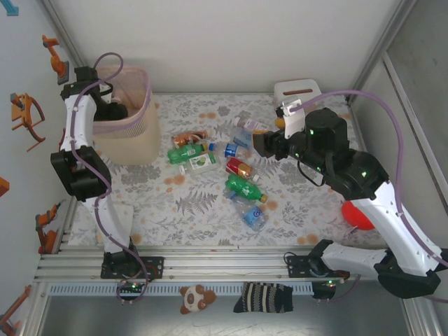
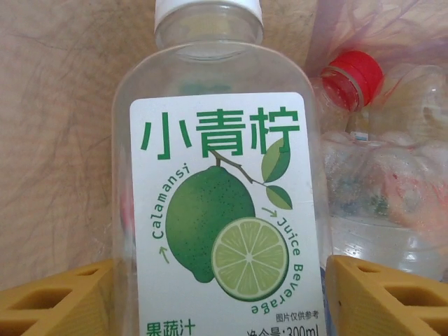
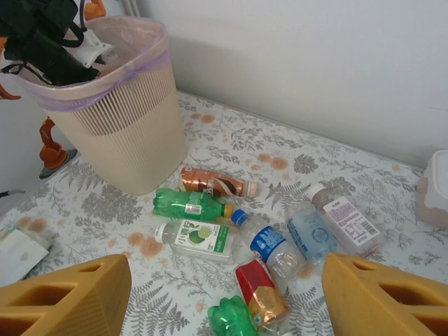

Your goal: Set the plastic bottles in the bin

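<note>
Jaws wide and empty on right gripper [image 3: 225, 297]; on left gripper [image 2: 220, 301], set either side of lime bottle [image 2: 217, 210], grip or release not tellable.
Found bin [image 1: 136, 140] at ten o'clock on table [image 1: 315, 210], with left gripper over it. Reckoned task partly done, about nine bottles [image 1: 241, 185] loose near centre. Saw red-capped bottle [image 2: 357, 70] inside bin by left wrist view, hidden from above.

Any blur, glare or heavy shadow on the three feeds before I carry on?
Left wrist: the lime bottle has a crisp label, the red-capped bottle behind it looks hazy. Right wrist: sharp and evenly lit, the bin throwing a soft shadow on the wall. Top external: flat light, no glare, the bottles small but clear.
</note>
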Robot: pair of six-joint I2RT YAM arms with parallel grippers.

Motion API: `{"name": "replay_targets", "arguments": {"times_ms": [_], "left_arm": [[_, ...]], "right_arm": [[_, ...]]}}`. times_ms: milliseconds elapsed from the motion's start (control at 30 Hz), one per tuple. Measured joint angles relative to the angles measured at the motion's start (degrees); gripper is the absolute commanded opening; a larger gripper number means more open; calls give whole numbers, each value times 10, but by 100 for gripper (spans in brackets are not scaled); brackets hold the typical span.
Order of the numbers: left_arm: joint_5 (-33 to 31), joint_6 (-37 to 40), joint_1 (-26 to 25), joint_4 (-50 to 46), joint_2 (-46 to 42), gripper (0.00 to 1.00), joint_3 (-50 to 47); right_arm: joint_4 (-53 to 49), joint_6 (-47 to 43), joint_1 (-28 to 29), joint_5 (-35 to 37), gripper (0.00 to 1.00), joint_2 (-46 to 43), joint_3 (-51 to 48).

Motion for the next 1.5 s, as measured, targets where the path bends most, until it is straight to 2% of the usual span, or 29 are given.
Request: {"name": "replay_targets", "arguments": {"times_ms": [367, 733, 1033, 1500], "left_arm": [[27, -2, 0, 0, -52, 75, 0], [96, -22, 0, 16, -142, 74, -26], [182, -72, 0, 90, -253, 75, -148], [311, -187, 7, 276, -418, 76, -341]], "right_arm": [[-7, 0, 0, 13, 70, 20, 0], [-69, 0, 0, 5, 67, 122, 17], [-143, -2, 2, -20, 60, 230, 35], [-202, 33, 82, 0, 54, 433, 50]]}}
